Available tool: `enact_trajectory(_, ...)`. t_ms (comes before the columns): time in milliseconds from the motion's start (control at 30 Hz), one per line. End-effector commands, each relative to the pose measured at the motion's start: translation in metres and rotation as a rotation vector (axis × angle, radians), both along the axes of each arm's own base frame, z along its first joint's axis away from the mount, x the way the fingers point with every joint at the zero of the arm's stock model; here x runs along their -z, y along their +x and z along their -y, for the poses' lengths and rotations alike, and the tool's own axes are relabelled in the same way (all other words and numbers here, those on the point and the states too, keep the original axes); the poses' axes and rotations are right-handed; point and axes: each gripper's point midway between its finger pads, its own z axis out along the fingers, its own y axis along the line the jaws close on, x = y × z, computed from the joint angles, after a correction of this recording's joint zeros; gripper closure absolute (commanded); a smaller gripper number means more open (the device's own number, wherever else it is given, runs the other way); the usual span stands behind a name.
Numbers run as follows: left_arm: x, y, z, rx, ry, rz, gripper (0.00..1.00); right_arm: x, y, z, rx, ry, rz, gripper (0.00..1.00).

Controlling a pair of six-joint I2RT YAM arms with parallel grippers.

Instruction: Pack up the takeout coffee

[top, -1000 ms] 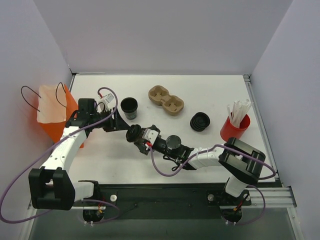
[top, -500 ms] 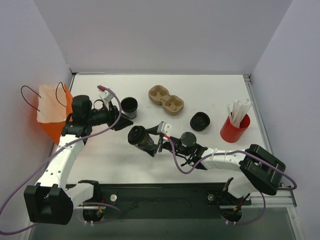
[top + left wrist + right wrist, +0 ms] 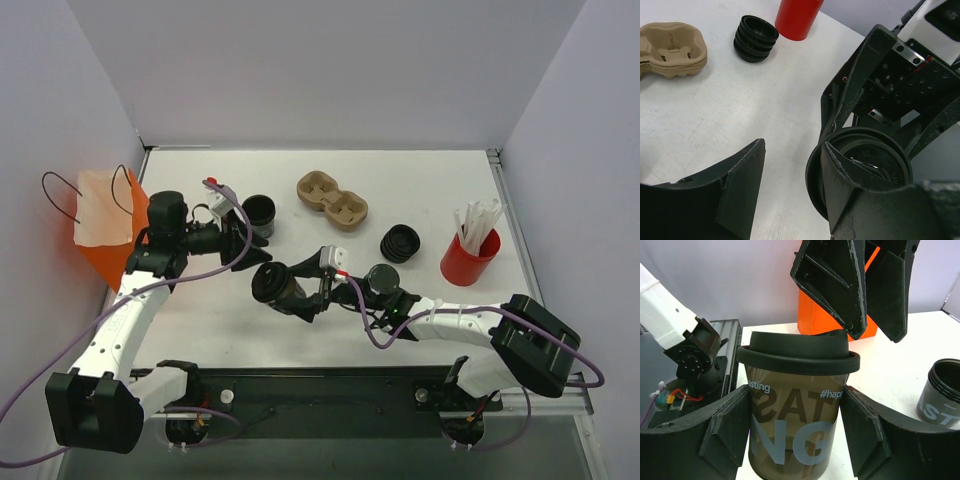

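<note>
Mid-table, right claw (image 3: pixel 797 440) pinching black lidded takeout coffee (image 3: pixel 797 400), grey lettering; left claw (image 3: pixel 792 150) spread.

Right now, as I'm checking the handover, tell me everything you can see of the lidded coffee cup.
The takeout coffee cup is dark translucent plastic with pale grey lettering, capped by a black plastic lid. The right gripper clamps its sides, holding it apparently off the table, tipped lid-first toward the left gripper, whose open fingers are close to the lid; contact there is unclear.
</note>
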Motion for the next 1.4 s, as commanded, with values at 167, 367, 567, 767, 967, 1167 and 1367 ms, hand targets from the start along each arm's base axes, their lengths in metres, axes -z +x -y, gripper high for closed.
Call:
enact_trajectory(167, -0.042, -0.021, -0.003, 0.123, 0.007, 0.193, 0.42, -0.077, -0.019, 0.012, -0.094, 0.224, 0.141, 0.35)
enact_trajectory(367, -0.043, -0.031, -0.001, 0.176, -0.016, 0.209, 0.42, -0.079, -0.022, 0.015, -0.107, 0.217, 0.137, 0.36)
enact_trajectory(567, -0.04, -0.032, 0.0, 0.191, -0.01, 0.225, 0.42, -0.082, -0.025, 0.016, -0.116, 0.213, 0.136, 0.36)
enact_trajectory(767, -0.037, -0.036, 0.003, 0.216, -0.02, 0.223, 0.43, -0.082, -0.024, 0.014, -0.121, 0.209, 0.128, 0.36)
enact_trajectory(967, -0.033, -0.039, 0.007, 0.238, -0.026, 0.211, 0.46, -0.081, -0.024, 0.012, -0.126, 0.21, 0.113, 0.36)
enact_trajectory(1167, -0.026, -0.039, 0.008, 0.239, -0.019, 0.182, 0.51, -0.083, -0.023, 0.011, -0.128, 0.207, 0.109, 0.36)
enact_trajectory(1367, -0.021, -0.041, 0.01, 0.246, 0.001, 0.155, 0.63, -0.084, -0.023, 0.009, -0.136, 0.2, 0.098, 0.36)
